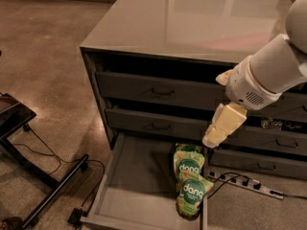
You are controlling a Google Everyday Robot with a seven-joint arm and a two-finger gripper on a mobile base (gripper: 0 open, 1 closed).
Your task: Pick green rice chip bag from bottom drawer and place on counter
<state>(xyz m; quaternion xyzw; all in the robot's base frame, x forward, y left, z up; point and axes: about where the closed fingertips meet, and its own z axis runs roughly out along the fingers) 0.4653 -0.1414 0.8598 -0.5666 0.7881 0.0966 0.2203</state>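
Note:
The bottom drawer (136, 178) is pulled open, with a plain grey floor. Two alike light-green "dang" pouches lie at its right side, overlapping. The green rice chip bag (188, 163) is the far one. The matching second pouch (193, 196) lies nearer the drawer's front. My gripper (217, 128), cream-coloured on a white arm, hangs in front of the cabinet. It is just above and right of the far pouch, not touching it, and holds nothing I can see. The glossy grey counter (192, 18) tops the cabinet.
Closed grey drawer fronts with dark handles (160, 92) sit above the open drawer, and more are on the right. A power strip (244, 183) with cables lies on the floor right of the drawer. A black stand (33, 164) and cords are on the floor at left.

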